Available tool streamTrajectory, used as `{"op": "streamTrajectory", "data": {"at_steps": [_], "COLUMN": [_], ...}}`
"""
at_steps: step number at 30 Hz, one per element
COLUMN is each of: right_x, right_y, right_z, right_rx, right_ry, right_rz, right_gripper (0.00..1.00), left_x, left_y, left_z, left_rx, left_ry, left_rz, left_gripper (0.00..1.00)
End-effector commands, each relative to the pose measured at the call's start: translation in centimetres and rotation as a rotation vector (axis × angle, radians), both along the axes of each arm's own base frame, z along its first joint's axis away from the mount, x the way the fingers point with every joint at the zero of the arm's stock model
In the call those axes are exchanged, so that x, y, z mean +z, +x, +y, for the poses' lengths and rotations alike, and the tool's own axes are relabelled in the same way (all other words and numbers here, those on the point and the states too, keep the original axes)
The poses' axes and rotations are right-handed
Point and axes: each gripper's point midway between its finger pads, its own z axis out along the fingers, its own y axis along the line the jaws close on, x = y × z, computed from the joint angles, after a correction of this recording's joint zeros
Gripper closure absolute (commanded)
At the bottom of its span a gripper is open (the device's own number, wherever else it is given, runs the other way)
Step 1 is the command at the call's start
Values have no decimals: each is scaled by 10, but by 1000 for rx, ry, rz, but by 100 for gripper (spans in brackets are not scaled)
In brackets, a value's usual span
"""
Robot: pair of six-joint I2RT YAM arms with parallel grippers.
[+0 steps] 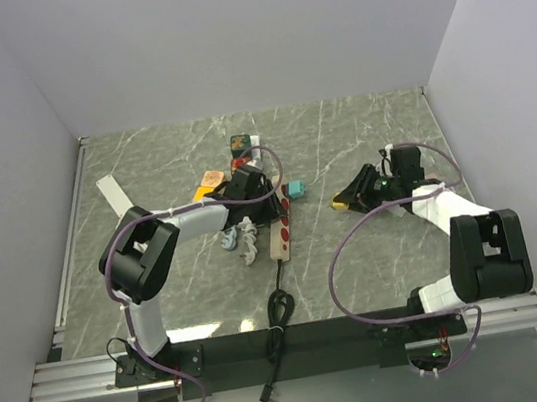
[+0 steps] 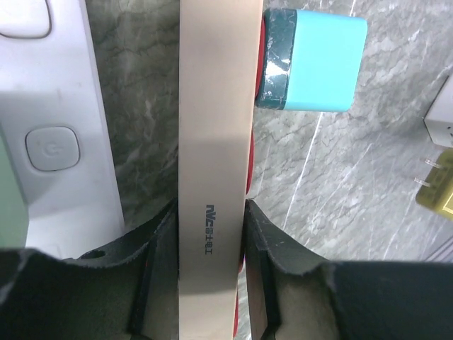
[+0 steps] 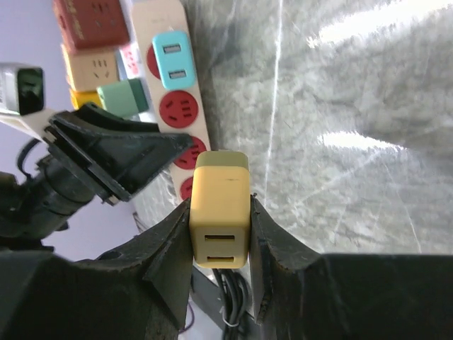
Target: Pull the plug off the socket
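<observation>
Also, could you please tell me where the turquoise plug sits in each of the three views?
Top external: the turquoise plug is at centre, beside the power strip's far end.
Left wrist: top, right of centre, against the strip's right side.
Right wrist: upper left, on the strip's face, beyond the yellow plug.
Shared landmark: the power strip, held by the left claw.

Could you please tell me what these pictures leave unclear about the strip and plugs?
- Left wrist: the power strip is side-on, sockets turned away, both ends cut by the frame.
- Right wrist: prongs of the yellow plug hide behind its body.
- Top external: the teal plug is too small.
</observation>
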Motion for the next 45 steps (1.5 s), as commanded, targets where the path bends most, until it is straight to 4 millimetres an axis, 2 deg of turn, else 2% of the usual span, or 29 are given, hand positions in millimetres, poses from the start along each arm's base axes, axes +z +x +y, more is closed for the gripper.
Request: {"op": "streamTrajectory", "data": {"at_steps": [1,4,5,7,8,10,11,12,13,14,15,16,17,18,19,20,21,25,28,31,32,35,37,41,42,45], "right_x": [8,-1,-2,-7,0,-8,3,1,-8,1,1,-12,-4,-7,-23,-20,-34,-42,-43,-37,-38,-23,-7,28,42,64], "right_y": [-4,4,14,23,35,49,64,71,72,84,88,86,97,99,95,101,101,113,111,102,97,96,98,109,114,123], "right_z": [-5,-23,-36,-49,-57,-76,-83,-100,-107,-114,-122,-135,-146,-152,-165,-172,-176,-187,-198,-210,-213,-215,-213,-203,-199,-166], "right_rx": [-15,-122,-192,-251,-297,-373,-417,-486,-509,-547,-578,-618,-662,-676,-700,-729,-731,-729,-752,-787,-790,-773,-765,-721,-709,-569], "right_ry": [-40,-125,-183,-234,-255,-315,-324,-369,-385,-384,-397,-438,-448,-459,-493,-496,-507,-491,-511,-522,-531,-537,-520,-475,-461,-401], "right_rz": [-48,-24,-27,-2,-13,22,15,33,87,75,89,153,154,177,247,264,307,317,333,332,338,298,254,139,85,-16], "right_gripper": [100,100,100,100,100,100,100,100,100,100,100,100,100,100,100,100,100,100,91,67,50,21,11,8,7,7], "left_x": [-53,-48,-46,-41,-40,-35,-35,-31,-31,-30,-26,-26,-26,-25,-26,-26,-27,-27,-25,-24,-24,-25,-26,-27,-26,-25], "left_y": [-21,-17,-17,-15,-15,-15,-15,-16,-17,-18,-19,-20,-21,-22,-25,-26,-28,-32,-33,-32,-32,-31,-31,-31,-30,-29], "left_z": [45,38,35,32,30,29,29,28,28,29,28,28,29,28,29,28,27,25,24,22,21,18,15,10,8,3], "left_rx": [37,29,21,17,16,11,10,6,4,3,1,1,0,-2,-4,-8,-11,-28,-36,-45,-47,-56,-62,-75,-79,-89], "left_ry": [239,219,208,192,185,178,177,171,169,167,162,161,160,158,160,158,158,164,163,160,157,149,150,148,144,137], "left_rz": [99,95,95,89,90,85,86,83,85,84,80,81,81,82,86,88,91,94,93,90,90,94,97,97,95,93], "left_gripper": [100,100,100,100,100,100,100,100,100,100,100,100,100,100,100,100,100,100,99,100,100,100,100,100,100,100]}}
